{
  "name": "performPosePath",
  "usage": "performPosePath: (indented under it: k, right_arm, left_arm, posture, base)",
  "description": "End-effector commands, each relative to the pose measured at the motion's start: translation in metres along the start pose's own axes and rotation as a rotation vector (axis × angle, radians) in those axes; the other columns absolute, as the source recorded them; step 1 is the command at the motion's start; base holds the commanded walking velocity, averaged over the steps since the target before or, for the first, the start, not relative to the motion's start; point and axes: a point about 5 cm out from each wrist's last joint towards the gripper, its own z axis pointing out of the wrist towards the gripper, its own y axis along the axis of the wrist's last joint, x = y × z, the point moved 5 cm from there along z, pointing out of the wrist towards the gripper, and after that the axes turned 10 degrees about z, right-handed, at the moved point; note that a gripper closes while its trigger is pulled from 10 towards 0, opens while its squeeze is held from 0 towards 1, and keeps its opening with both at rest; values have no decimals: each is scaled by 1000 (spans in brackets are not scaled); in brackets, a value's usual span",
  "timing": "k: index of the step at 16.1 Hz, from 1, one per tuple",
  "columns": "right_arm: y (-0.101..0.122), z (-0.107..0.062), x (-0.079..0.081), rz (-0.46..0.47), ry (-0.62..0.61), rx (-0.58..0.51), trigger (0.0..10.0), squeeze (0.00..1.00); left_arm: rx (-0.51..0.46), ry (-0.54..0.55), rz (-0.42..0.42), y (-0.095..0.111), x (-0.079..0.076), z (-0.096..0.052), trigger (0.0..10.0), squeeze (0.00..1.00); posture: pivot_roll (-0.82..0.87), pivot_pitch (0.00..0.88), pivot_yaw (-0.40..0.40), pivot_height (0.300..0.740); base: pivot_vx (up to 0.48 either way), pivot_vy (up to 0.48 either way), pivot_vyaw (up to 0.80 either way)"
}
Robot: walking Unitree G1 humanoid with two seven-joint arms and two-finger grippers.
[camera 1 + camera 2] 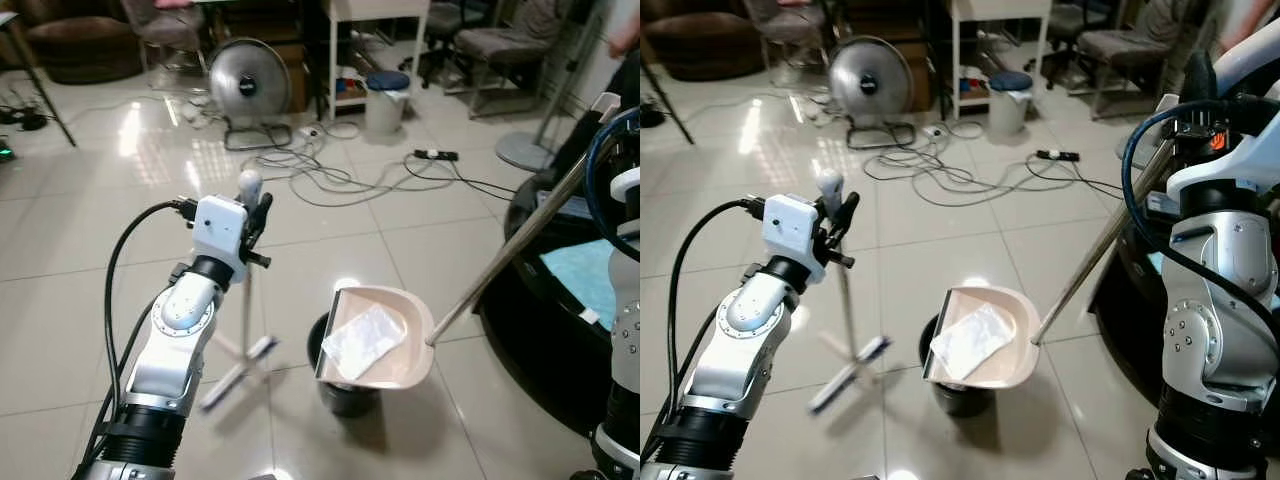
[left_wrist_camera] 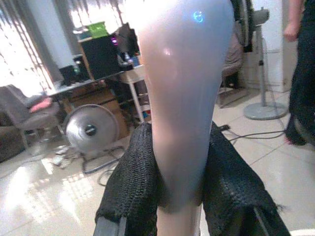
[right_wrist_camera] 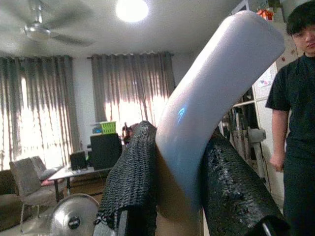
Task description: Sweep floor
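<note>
Black mesh fingers point(image 2: 133, 187) of the left end effector point(image 2: 179, 191) press on both sides of the broom point(image 1: 246, 290) handle, fully closed around its pale, glossy top. The broom stands nearly upright on the tiled floor point(image 1: 90, 250), its thin pole running down to a blurred head with a blue edge just left of the bin point(image 1: 340, 385).

The right end effector point(image 3: 179, 196) is likewise clamped on the dustpan's white handle grip, fingers point(image 3: 234, 191) tight against it. From there a long metal shaft slants down to the dustpan point(image 1: 375, 335), a cream scoop held tilted over the small black bin. A crumpled white sheet point(image 1: 362, 340) lies inside the scoop.

Farther off, cables point(image 1: 340, 175) sprawl across the floor beside a power strip point(image 1: 436, 155). Beyond them stand a round floor fan point(image 1: 248, 85), a small lidded can point(image 1: 386, 100) and a white surface point(image 1: 375, 40) leg frame. A person point(image 3: 293, 123) in a dark shirt stands near the right arm.
</note>
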Motion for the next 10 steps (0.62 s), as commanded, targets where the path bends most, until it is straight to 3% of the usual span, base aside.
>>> performPosePath:
  k: [1,8,9,10]
  right_arm:
    - [9,2,1,-37,18,-56,10000,0]
    - [-4,18,28,-134,147,-84,10000,0]
    - [-19,18,50,-174,247,-67,10000,0]
    - [-27,16,61,-185,300,-60,10000,0]
  left_arm:
    - [-44,7,25,13,4,1,10000,0]
    - [-39,8,35,12,4,-2,10000,0]
    - [-36,9,41,12,5,-2,10000,0]
    - [-35,9,43,12,5,-3,10000,0]
  posture:
    - [-73,36,38,740]
    - [-60,48,36,740]
    - [-54,50,33,740]
    - [-54,51,32,740]
  base:
    - [0,0,0]
    - [0,0,0]
    - [0,0,0]
    - [0,0,0]
